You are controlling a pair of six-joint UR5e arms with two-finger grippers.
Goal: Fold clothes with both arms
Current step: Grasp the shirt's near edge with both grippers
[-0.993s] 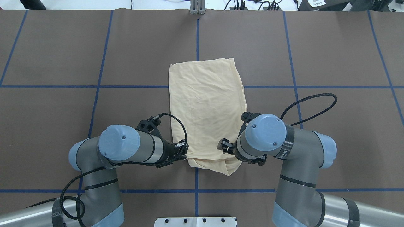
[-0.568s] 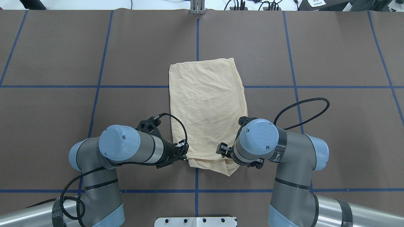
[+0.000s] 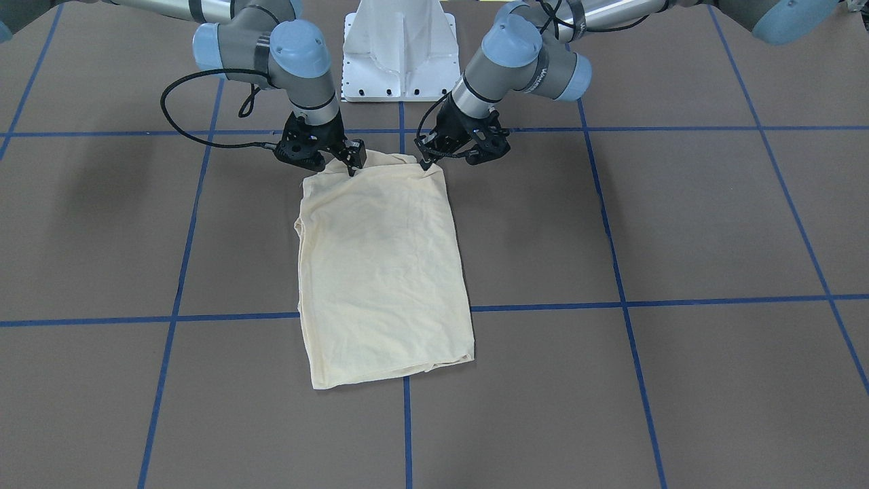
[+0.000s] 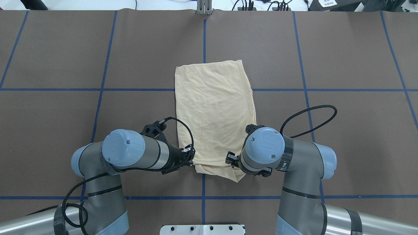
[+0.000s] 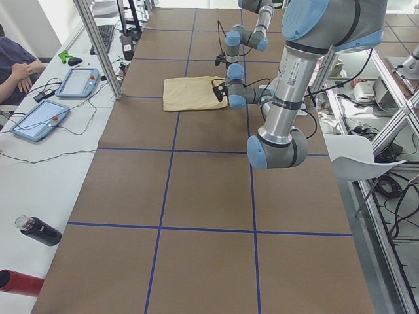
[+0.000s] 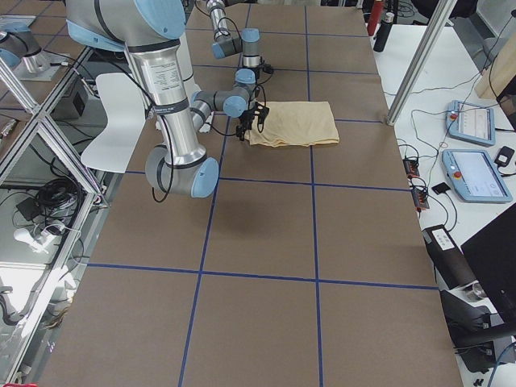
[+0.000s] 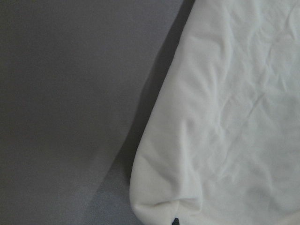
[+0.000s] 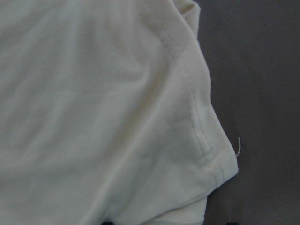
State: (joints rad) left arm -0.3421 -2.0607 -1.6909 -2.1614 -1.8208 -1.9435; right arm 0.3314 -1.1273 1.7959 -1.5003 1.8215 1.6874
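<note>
Cream-yellow shirt [image 4: 214,111] is lying folded into a long rectangle mid-table [image 4: 343,58], straddling the centre blue tape line [image 4: 204,42], with its robot-side edge bunching up slightly. Left gripper [image 3: 426,161] is pinching that edge's corner on its own side, jaws closed down on the fabric. Right gripper [image 3: 353,165] is sitting low over the other near corner, jaws spread wide, hemmed corner showing between them in the right wrist view, not clamping.
</note>
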